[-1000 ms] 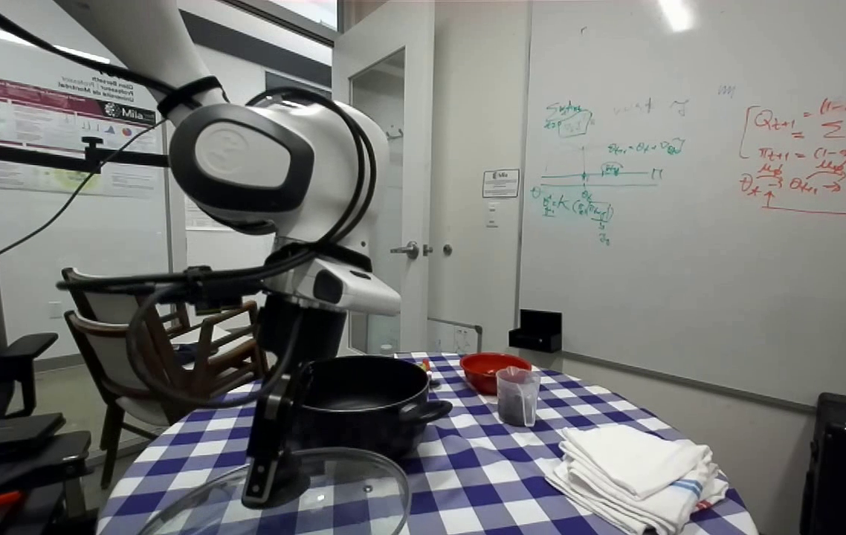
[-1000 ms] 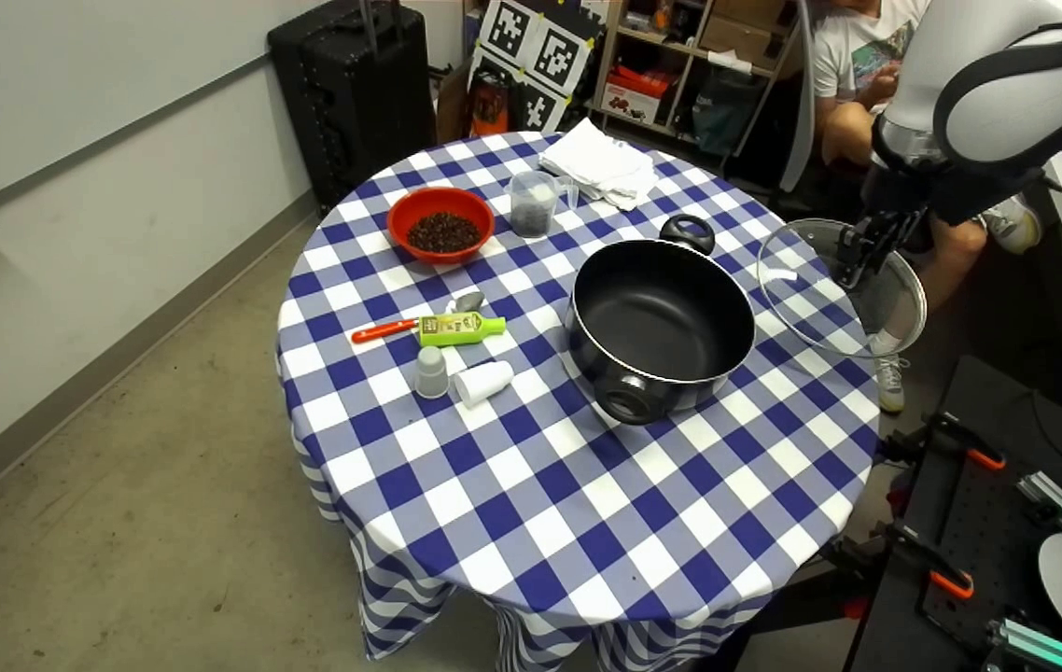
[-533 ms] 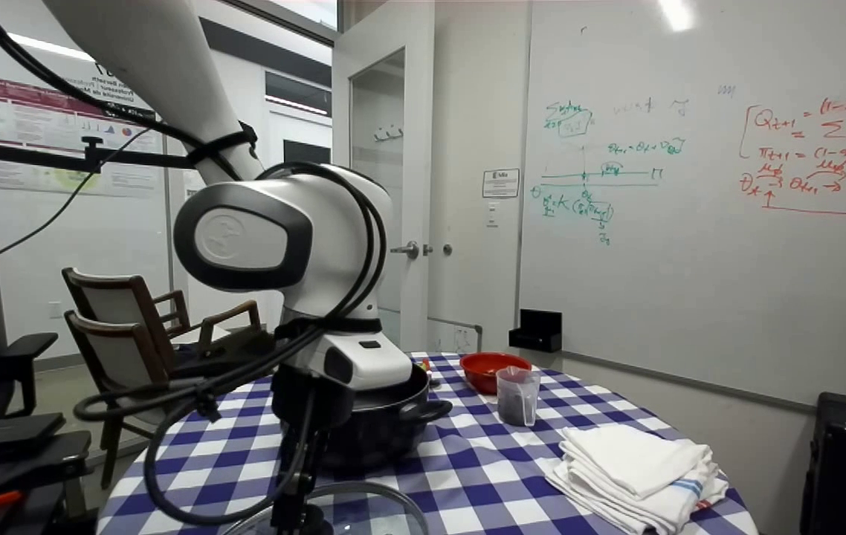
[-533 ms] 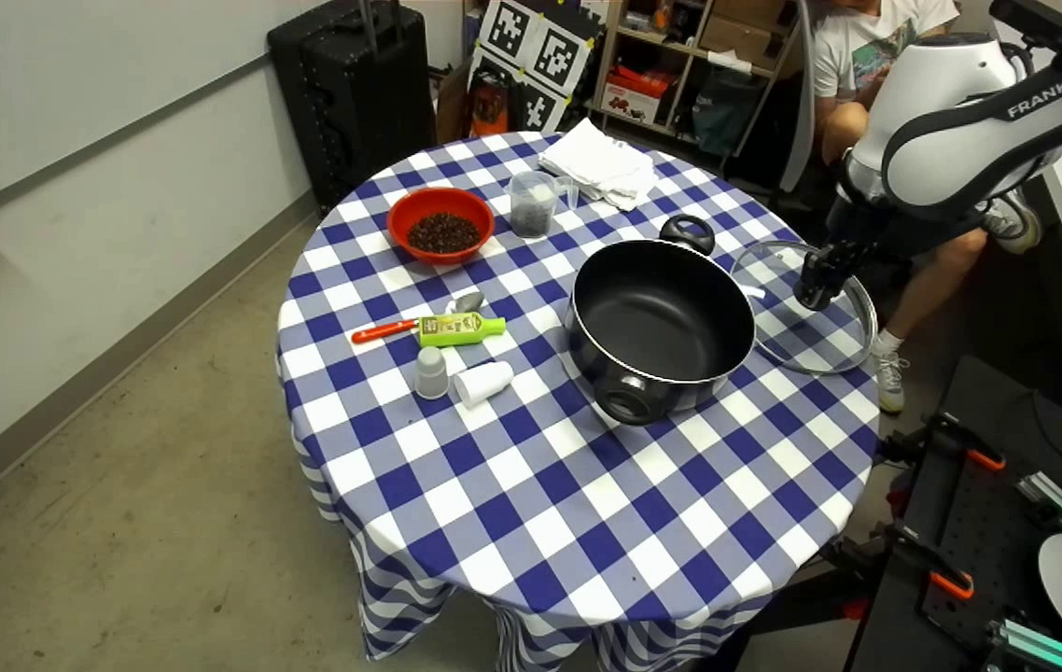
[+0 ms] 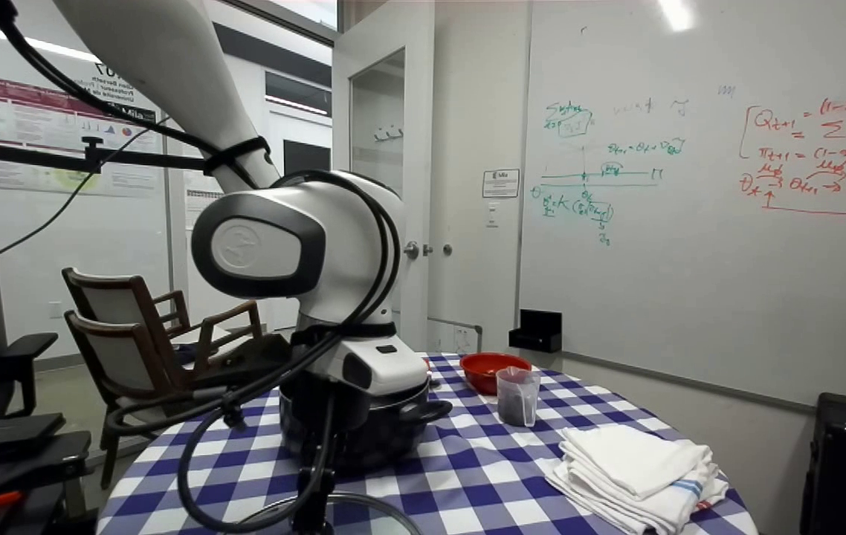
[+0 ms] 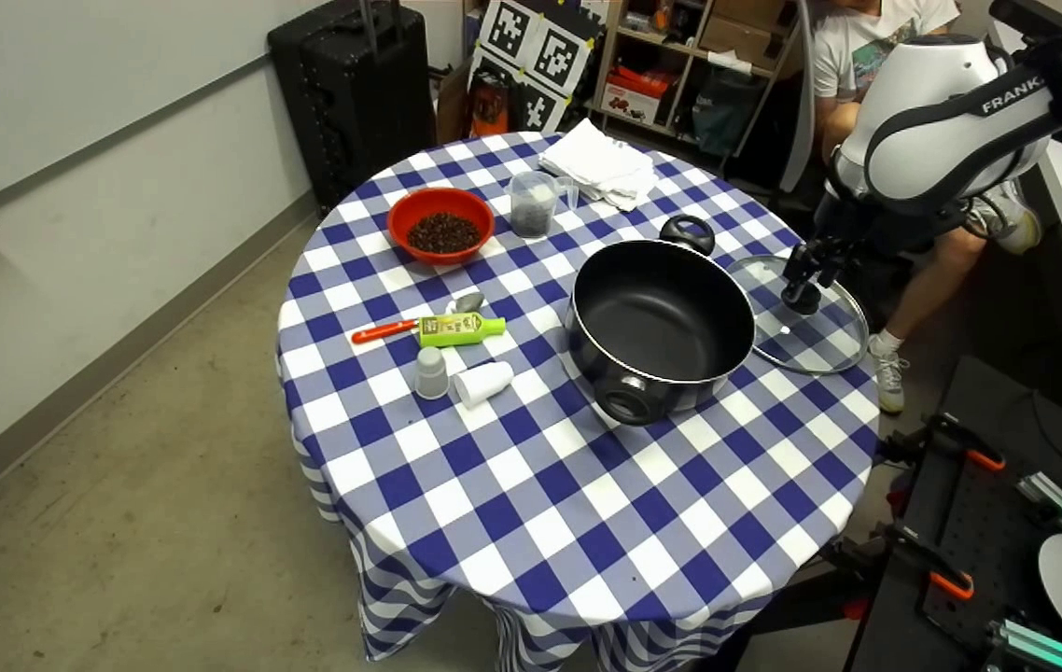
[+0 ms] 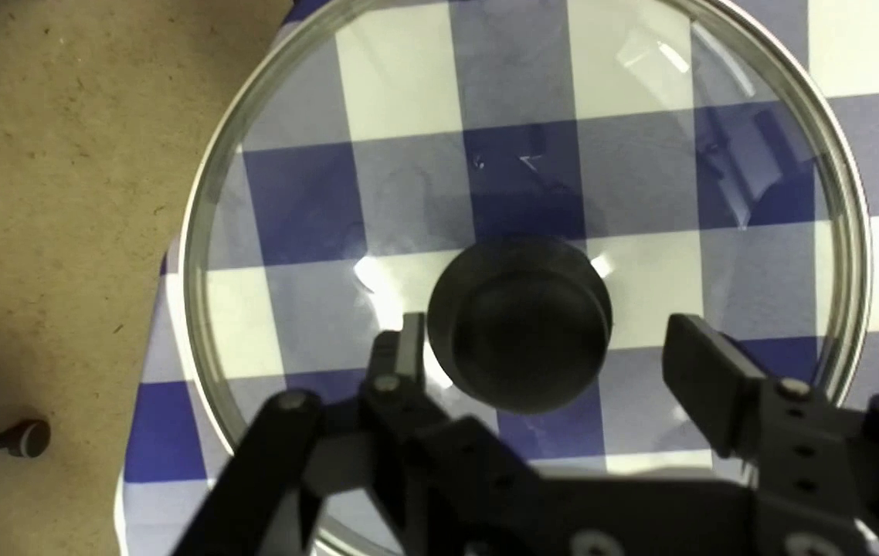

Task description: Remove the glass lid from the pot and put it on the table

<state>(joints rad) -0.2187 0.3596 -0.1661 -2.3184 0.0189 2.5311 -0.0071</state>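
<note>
The glass lid [image 7: 408,185] lies knob up on the checkered table [image 6: 531,485], close to the table's edge. In an exterior view the lid [image 6: 830,341] is right beside the pot [image 6: 662,308], which is uncovered and empty inside. In another exterior view only part of the lid's rim [image 5: 382,505] shows in front of the pot [image 5: 393,435]. My gripper [image 7: 546,340] is open just above the lid. The black knob [image 7: 528,340] lies between the fingers, near the left finger and well apart from the right one. The gripper also shows above the knob in an exterior view [image 6: 809,271].
A red bowl [image 6: 442,224] with dark pieces, a clear measuring cup [image 6: 531,205] and folded white towels [image 6: 598,163] stand on the table. A green bottle [image 6: 452,329], an orange-handled utensil [image 6: 386,330] and small shakers [image 6: 432,373] lie left of the pot.
The lid has come down from above the table's edge onto the cloth beside the pot. My gripper moved down and toward the pot with it, and now its fingers are apart from the knob.
</note>
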